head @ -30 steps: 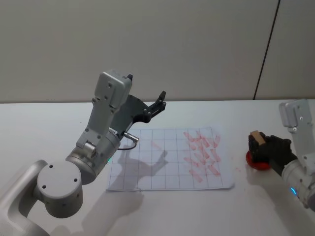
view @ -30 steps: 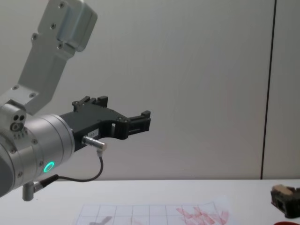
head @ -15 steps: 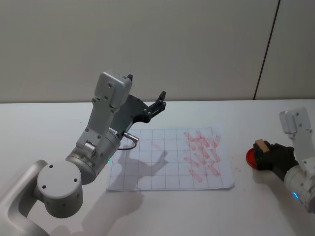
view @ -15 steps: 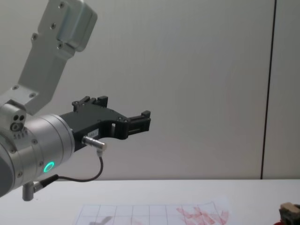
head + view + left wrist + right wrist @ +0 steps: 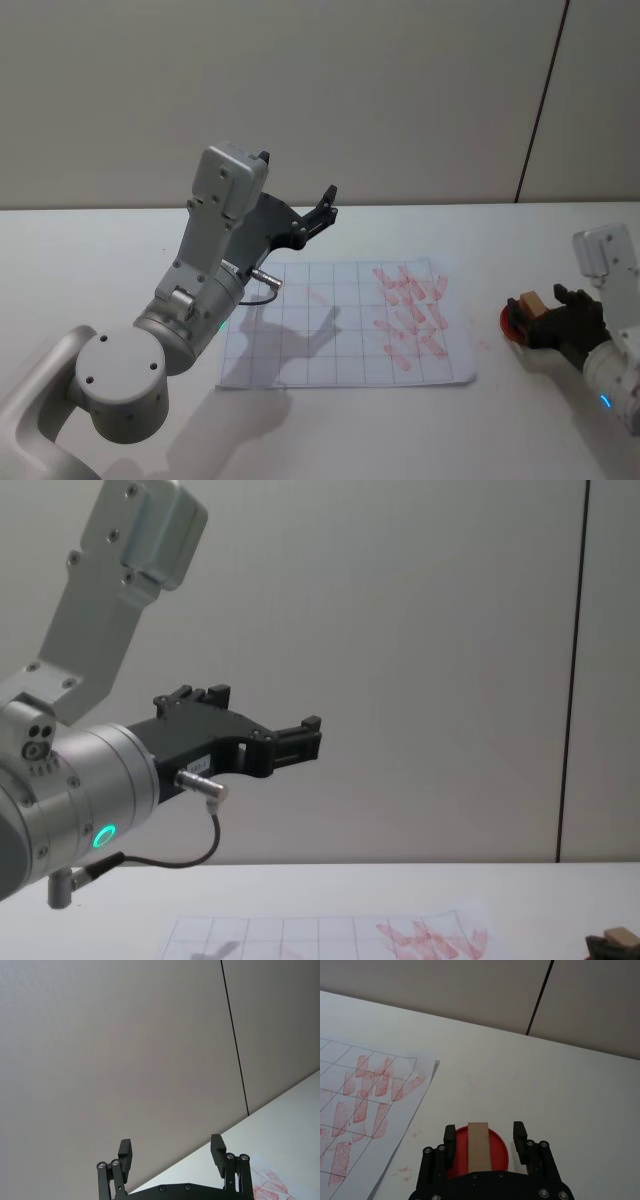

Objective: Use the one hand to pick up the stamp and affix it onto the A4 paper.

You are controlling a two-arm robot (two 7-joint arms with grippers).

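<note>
The stamp (image 5: 479,1146) stands on a red ink pad (image 5: 497,1152) on the white bench (image 5: 520,420), right of the paper (image 5: 330,330) and apart from it. The right gripper (image 5: 482,1142) sits low over the pad with its jaws spread to either side of the block; in the right wrist view a gap shows between each finger and the wood, so the stamp looks ungripped. I judge this to be the releasing step: the block rests on the pad and the jaws are opening away from its two sides, letting go of it. The sheet already bears rows of red marks on its right half, while the grid squares to the left are mostly bare. The right arm reaches in from the near right edge. The left gripper (image 5: 172,1150) is parked high above the paper's far left corner, pointing at the wall, its jaws spread and holding nothing.
</note>
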